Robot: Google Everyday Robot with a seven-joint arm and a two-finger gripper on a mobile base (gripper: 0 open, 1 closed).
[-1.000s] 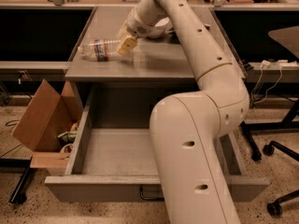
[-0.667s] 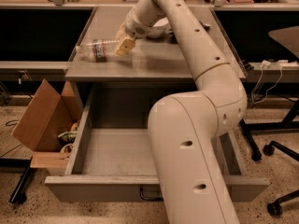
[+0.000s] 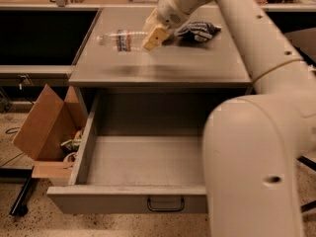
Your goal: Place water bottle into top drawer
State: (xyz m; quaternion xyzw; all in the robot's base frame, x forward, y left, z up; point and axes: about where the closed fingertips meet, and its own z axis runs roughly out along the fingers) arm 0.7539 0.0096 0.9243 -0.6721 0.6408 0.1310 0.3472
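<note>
The water bottle (image 3: 120, 39) is clear with a white cap and a blue, red and white label band. It lies level in the air, cap to the left, a little above the grey cabinet top, with its shadow on the surface below. My gripper (image 3: 151, 37) is shut on the bottle's base end, with one tan finger (image 3: 156, 35) showing in front. The top drawer (image 3: 128, 200) stands pulled wide open below the cabinet top, its inside bare, with a small dark wire handle (image 3: 165, 204) at the centre of its front panel.
A dark blue-and-white snack bag (image 3: 197, 31) lies on the cabinet top right of the gripper. A brown cardboard box (image 3: 42, 127) with odds and ends sits on the floor left of the drawer. My arm fills the right side of the view.
The gripper has lifted the water bottle off the cabinet top and carried it a little to the right. The drawer has not moved.
</note>
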